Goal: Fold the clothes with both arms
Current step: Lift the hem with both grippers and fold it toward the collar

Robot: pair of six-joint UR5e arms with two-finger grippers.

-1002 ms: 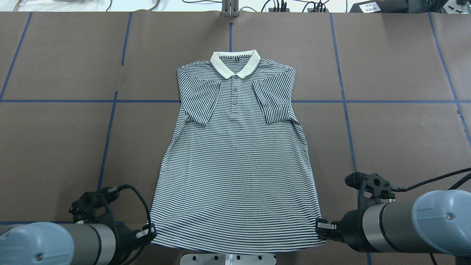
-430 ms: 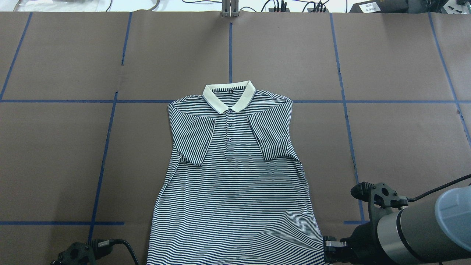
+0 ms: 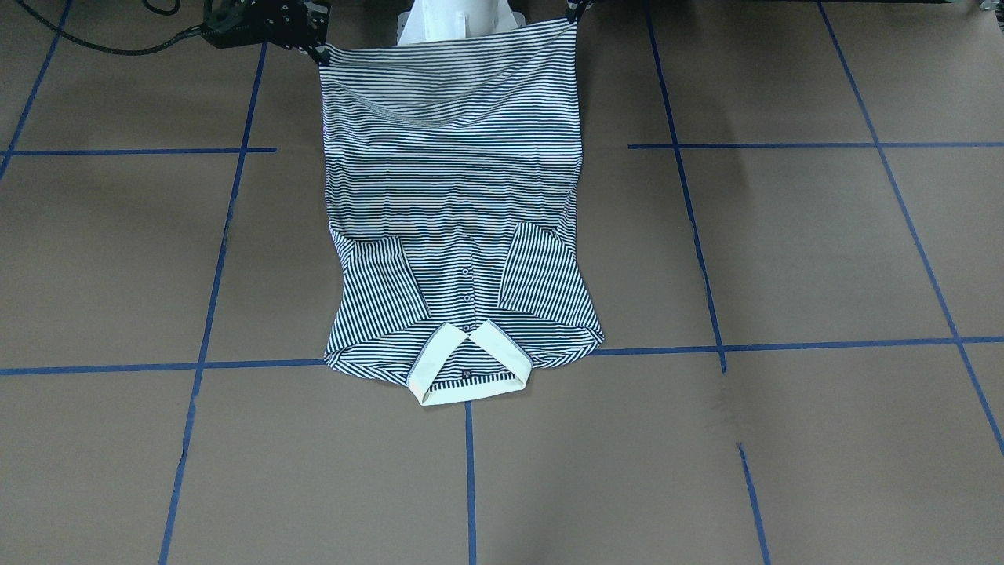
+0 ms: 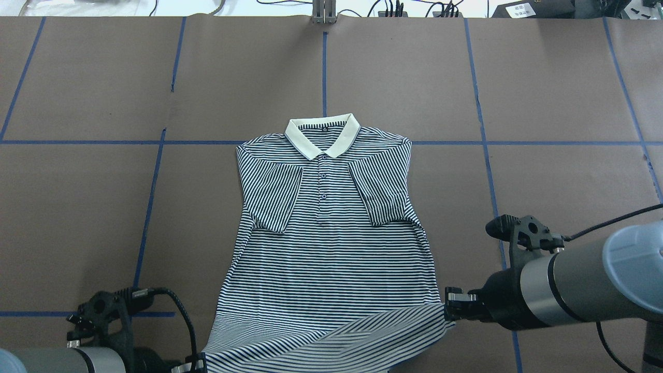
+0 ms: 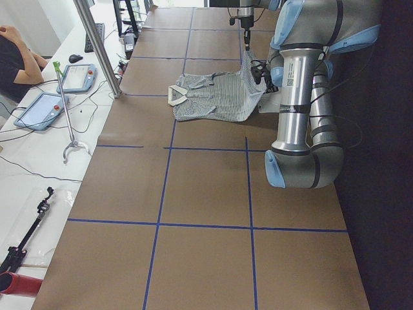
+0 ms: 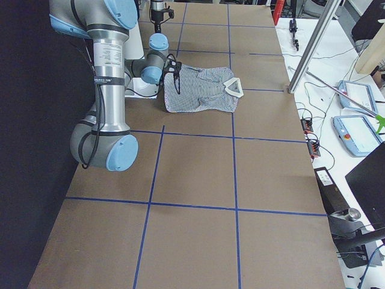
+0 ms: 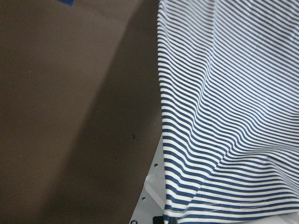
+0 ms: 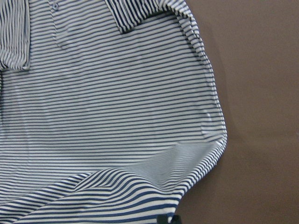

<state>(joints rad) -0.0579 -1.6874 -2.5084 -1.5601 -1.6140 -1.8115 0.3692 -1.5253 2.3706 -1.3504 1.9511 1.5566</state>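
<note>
Since the frame a moment ago the hem (image 4: 331,339) has come up higher off the table (image 4: 77,207). The right pincer (image 4: 449,305) has risen with its corner, and the left pincer (image 4: 192,367) is back in at the bottom edge of the overhead view with the other corner. The collar (image 4: 321,135) has not shifted in that time.

As I read it, the fold is partly done. Both sleeves (image 4: 272,199) already lie turned in over the chest. The shirt (image 4: 331,233) is face up on the middle of the table, collar away from the robot. What I judge is left is the long fold, carrying the raised hem forward to the collar and laying it down flat.

Both pincers are clenched on the shirt, one at each hem corner. From across the table the hem hangs taut between them, sagging a little in the middle, with the inside of the cloth showing beneath. The right wrist camera shows dark fingertips pinching the corner. On the left I see little beyond cloth, so I judge that grip from the held-up corner.
</note>
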